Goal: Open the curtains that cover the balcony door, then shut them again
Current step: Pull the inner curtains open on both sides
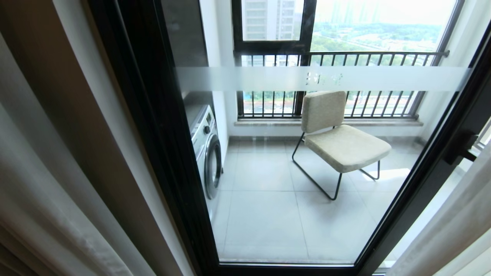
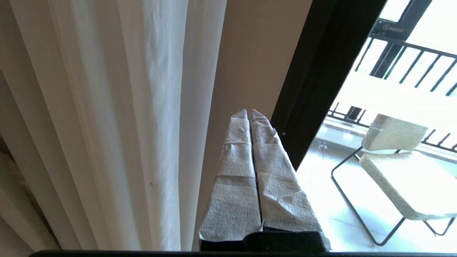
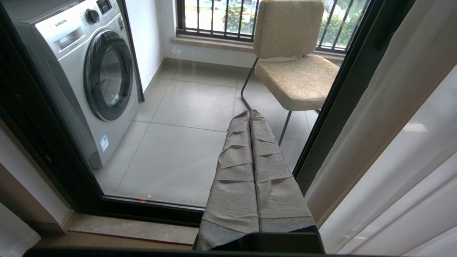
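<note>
— Here, where do the curtains [image 1: 57, 184] hang?

— Drawn to both sides, white sheers bunched at the left edge and a further fold at the right [image 1: 452, 222], leaving the balcony door [image 1: 161, 126] uncovered, its frosted band across the glass.

— And the left gripper [image 2: 249, 111]?

— Pressed fully together on nothing, its wrapped fingers [image 2: 235, 171] pointing at the wall strip between the sheer folds and the black frame.

— The right gripper [image 3: 249, 112]?

— Likewise closed and empty, facing the glass. Beyond stand a washing machine [image 1: 207, 153] and a beige chair [image 1: 337, 134].
</note>
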Tool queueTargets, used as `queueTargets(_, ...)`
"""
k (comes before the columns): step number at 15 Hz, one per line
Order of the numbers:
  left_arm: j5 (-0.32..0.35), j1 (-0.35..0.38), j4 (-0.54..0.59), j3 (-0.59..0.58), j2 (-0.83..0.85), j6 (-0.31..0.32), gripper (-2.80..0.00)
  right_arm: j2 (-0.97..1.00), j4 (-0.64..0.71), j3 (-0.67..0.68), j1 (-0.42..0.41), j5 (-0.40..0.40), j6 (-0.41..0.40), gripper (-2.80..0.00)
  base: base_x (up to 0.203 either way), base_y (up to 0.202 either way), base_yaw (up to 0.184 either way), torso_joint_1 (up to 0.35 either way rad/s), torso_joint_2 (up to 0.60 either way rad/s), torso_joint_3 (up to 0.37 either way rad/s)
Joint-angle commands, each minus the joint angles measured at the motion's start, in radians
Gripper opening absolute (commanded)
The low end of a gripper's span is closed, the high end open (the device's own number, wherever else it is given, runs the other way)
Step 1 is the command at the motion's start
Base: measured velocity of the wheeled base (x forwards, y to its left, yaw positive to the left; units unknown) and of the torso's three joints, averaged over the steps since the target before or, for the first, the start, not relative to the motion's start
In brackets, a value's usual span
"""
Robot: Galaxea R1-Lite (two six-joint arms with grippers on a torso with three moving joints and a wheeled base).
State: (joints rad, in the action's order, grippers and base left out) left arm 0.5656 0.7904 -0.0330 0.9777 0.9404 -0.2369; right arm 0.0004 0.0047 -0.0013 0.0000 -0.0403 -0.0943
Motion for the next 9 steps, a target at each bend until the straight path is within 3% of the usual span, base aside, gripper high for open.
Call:
queueTargets(1,0.004,-0.001,-0.001,-0.048,-0.036,0.0,-2.8,0.0,0.0,0.0,0.0,-0.001,-0.001,-2.8,0.0,0.0,0.0,0.0,0.0,0.0)
queueTargets(5,0.013,-0.03,0.001,-0.12,-0.079,0.002,-2.8,0.0,0.0,0.001,0.0,-0.001,-0.001,-2.8,0.0,0.0,0.0,0.0,0.0,0.0)
queueTargets(7,0.008,-0.133,0.007,-0.128,-0.084,0.003,-2.8,0.0,0.0,0.0,0.0,0.0,-0.001,-2.8,0.0,0.0,0.0,0.0,0.0,0.0)
queueTargets(9,0.001,-0.305,0.025,-0.141,-0.087,0.004,-2.8,0.0,0.0,0.0,0.0,-0.001,-0.001,-2.8,0.0,0.0,0.0,0.0,0.0,0.0)
